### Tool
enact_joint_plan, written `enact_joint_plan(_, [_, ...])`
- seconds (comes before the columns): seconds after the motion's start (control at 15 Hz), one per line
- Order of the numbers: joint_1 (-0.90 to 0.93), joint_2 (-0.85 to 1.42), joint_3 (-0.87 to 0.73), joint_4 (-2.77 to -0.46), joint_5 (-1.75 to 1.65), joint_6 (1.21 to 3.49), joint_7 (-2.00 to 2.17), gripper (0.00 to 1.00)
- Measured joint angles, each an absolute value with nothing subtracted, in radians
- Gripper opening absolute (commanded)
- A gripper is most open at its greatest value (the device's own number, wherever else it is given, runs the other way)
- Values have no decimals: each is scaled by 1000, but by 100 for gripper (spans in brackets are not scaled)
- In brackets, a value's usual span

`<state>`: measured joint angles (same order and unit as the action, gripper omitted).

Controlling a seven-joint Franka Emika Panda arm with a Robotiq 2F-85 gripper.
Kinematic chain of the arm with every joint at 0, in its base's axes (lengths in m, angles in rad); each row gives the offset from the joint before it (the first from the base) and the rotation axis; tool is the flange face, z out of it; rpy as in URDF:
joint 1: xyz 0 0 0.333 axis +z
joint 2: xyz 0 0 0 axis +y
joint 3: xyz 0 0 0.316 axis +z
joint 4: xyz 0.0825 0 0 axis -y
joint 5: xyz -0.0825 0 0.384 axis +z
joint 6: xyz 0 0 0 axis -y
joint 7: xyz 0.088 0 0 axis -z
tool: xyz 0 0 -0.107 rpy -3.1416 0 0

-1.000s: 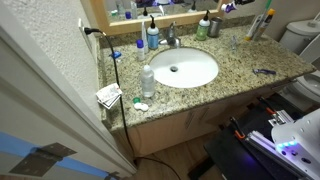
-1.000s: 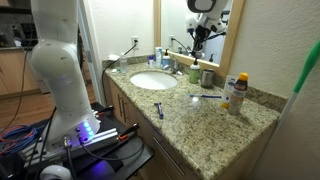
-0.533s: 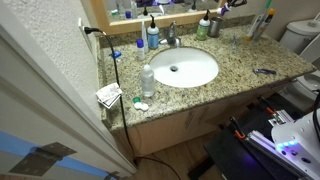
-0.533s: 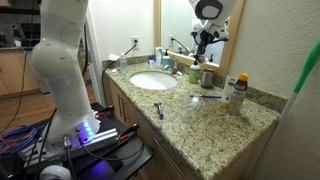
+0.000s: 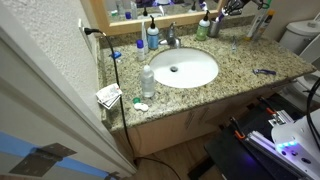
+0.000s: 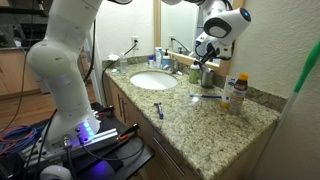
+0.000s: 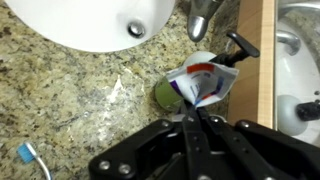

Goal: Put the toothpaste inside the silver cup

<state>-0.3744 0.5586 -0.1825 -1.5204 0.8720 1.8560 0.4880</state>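
My gripper [image 7: 192,118] is shut on the toothpaste [image 7: 205,82], a white tube with red and blue print, gripping its upper end. The tube hangs over the soap bottle and cup by the faucet at the back of the counter. In the wrist view a greenish soap bottle [image 7: 168,93] shows just left of the tube. In an exterior view the gripper [image 6: 205,55] hovers just above the silver cup [image 6: 208,77], beside the mirror. In an exterior view the gripper [image 5: 223,15] is above the green soap bottle and the silver cup.
The white sink basin [image 5: 183,68] and faucet [image 7: 203,18] lie beside the soap bottles and cup. A clear bottle [image 5: 148,80] stands left of the basin. A toothbrush [image 6: 207,96], a razor [image 6: 158,110] and a spray can [image 6: 237,93] are on the granite counter.
The gripper has come down and forward with the toothpaste, from up by the mirror to just above the soap bottle and cup.
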Motion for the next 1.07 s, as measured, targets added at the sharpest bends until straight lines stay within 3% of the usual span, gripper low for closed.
enact_joint_plan(0.4, [-408, 648, -181, -1443, 1116, 1827, 561, 1])
enact_joint_plan(0.93, [-413, 704, -189, -1413, 1143, 1827, 646, 1])
enact_joint_plan(1.0, [-413, 704, -194, -1413, 1142, 1827, 647, 29])
enact_joint_plan(1.07, [-413, 704, -200, -1412, 1141, 1827, 648, 30])
